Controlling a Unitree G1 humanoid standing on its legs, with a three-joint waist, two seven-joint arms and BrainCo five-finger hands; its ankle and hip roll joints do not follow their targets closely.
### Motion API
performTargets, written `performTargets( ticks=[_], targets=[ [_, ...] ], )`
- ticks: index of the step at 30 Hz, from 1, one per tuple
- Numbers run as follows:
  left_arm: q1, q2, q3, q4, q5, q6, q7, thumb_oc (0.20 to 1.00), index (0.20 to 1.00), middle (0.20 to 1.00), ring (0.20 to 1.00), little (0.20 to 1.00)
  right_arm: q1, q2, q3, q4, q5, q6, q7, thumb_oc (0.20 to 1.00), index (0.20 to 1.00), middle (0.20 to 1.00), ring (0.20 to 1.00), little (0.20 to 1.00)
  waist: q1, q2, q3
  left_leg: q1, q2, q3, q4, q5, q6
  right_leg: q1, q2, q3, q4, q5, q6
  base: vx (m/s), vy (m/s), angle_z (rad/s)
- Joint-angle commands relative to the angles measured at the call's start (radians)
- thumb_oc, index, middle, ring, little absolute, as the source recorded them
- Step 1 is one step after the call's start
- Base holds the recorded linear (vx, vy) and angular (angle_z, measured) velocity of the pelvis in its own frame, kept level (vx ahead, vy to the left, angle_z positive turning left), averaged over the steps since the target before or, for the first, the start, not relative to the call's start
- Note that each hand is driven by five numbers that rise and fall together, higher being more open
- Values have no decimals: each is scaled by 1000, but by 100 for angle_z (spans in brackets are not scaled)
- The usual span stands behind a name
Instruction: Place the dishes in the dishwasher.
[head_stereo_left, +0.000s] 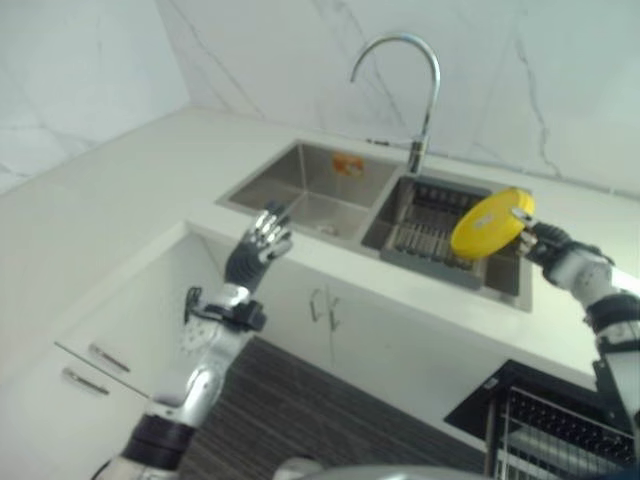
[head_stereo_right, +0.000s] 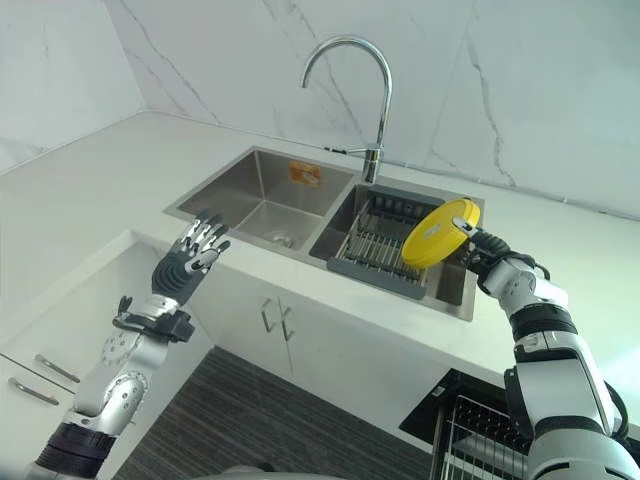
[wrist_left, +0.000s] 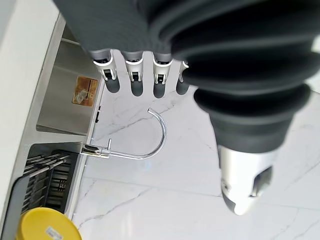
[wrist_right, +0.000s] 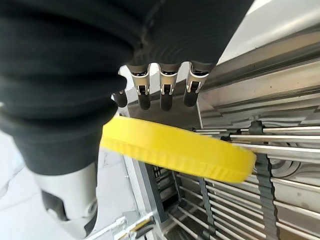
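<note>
Double sink (head_stereo_right: 240, 200) set into a white counter (head_stereo_right: 90, 180): the left basin is bare steel with an orange sticker (head_stereo_right: 304, 173) on its back wall; the right basin holds a dark wire rack (head_stereo_right: 375, 245). A curved tap (head_stereo_right: 350, 80) rises behind the divider between the basins. Right hand (head_stereo_right: 478, 246) is raised over the right basin, holding a yellow plate (head_stereo_right: 436, 232) tilted on edge above the rack and apart from it. In the right wrist view the plate's rim runs between the fingers (wrist_right: 165, 87) above and the thumb below, pinched; the rack's bars show just past the fingertips. Whatever lies on the rack under the plate is hidden from the head views. The right forearm reaches in from the counter's right side, wrist bent toward the tap. Left hand (head_stereo_right: 192, 255) is held up in front of the counter edge, beside the left basin, fingers straight and spread, holding nothing; the forearm reaches forward, nearly level, behind it. At the lower right a dishwasher rack (head_stereo_right: 475, 440) is cut off by the frame, so its contents cannot be made out. White cabinets (head_stereo_right: 275, 330) with metal handles stand under the counter.
</note>
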Motion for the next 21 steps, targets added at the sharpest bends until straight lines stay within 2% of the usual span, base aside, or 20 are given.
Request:
performTargets(
  ticks=[1, 17, 21],
  targets=[
    [-69, 52, -19, -11, -1, -33, -1, 1000, 1000, 1000, 1000, 1000, -151, -8, 46, 22, 38, -30, 37, 1000, 1000, 1000, 1000, 1000, 34, -44, -3, 14, -47, 17, 1, -61, 5, 54, 2, 60, 1, -92, 9, 44, -15, 0],
    [-31, 79, 7, -30, 5, -25, -13, 1000, 1000, 1000, 1000, 1000, -149, -20, 41, 20, 43, -34, 17, 1000, 1000, 1000, 1000, 1000, 50, -45, 8, 13, -51, 9, 1, -58, 7, 63, 0, 50, 1, -94, 10, 26, -12, 1],
    [-26, 81, 13, -32, 9, -15, -19, 1000, 1000, 1000, 1000, 1000, -148, -22, 45, 32, 32, -27, 45, 1000, 1000, 1000, 1000, 1000, 57, -48, 9, 11, -53, 8, 1, -56, 9, 65, 0, 49, 1, -95, 12, 37, -20, 10]
  ],
)
